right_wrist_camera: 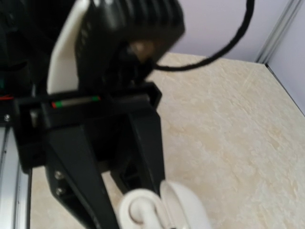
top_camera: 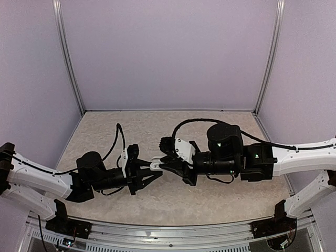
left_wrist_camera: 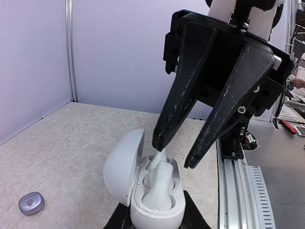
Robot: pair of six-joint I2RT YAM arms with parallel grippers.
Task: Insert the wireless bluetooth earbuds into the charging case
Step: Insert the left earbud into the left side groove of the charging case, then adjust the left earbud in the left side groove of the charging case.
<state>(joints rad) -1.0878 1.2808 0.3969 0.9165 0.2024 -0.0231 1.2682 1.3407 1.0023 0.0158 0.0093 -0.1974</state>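
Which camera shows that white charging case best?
The left wrist view: the white charging case sits close, lid open, a cream earbud inside. The top view shows only a white speck between the arms; the right wrist view, a blurred part at its bottom edge.

Soft, even light fell from overhead, leaving only faint, diffuse shadows on the table (top_camera: 157,202). The top view bowed the frame posts (top_camera: 68,58) near its edges. The left wrist view was sharp, though the white charging case (left_wrist_camera: 121,167) looked nearly bleached. The right wrist view was blurred, its dark foreground smeared.
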